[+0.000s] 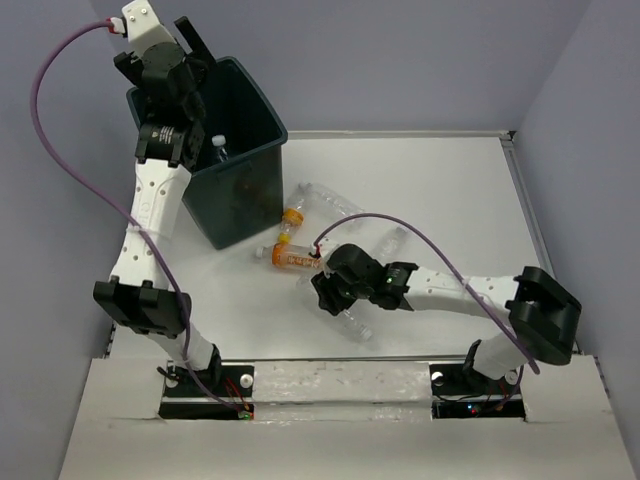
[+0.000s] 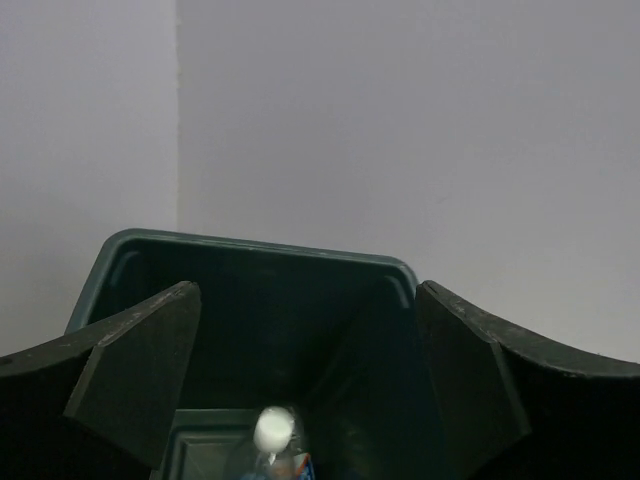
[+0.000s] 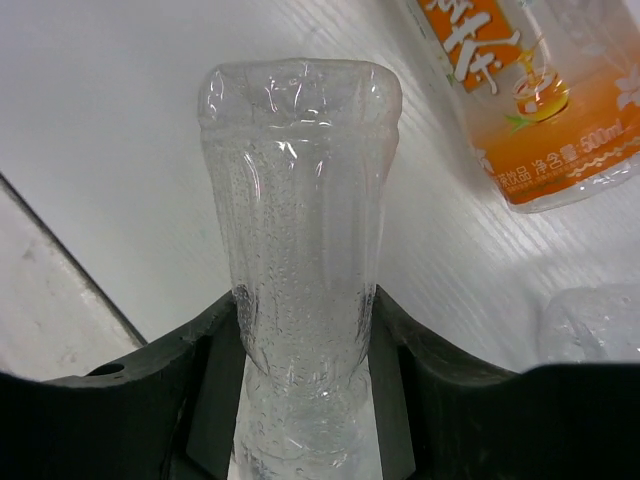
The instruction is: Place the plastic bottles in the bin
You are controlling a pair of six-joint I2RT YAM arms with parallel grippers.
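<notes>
1. Clamping right pincer (image 3: 305,310) on clear bottle (image 3: 300,180) at waist (probably light, thin-walled, slippery); holding left pincer (image 2: 305,300) splayed above bin (image 2: 250,243).

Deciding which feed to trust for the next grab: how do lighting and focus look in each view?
Top external: even light, but the loose bottles fade into the white table. Left wrist: bin interior dark, white cap blurred. Right wrist: sharp, small glints on the gripped bottle between the fingers.
</notes>
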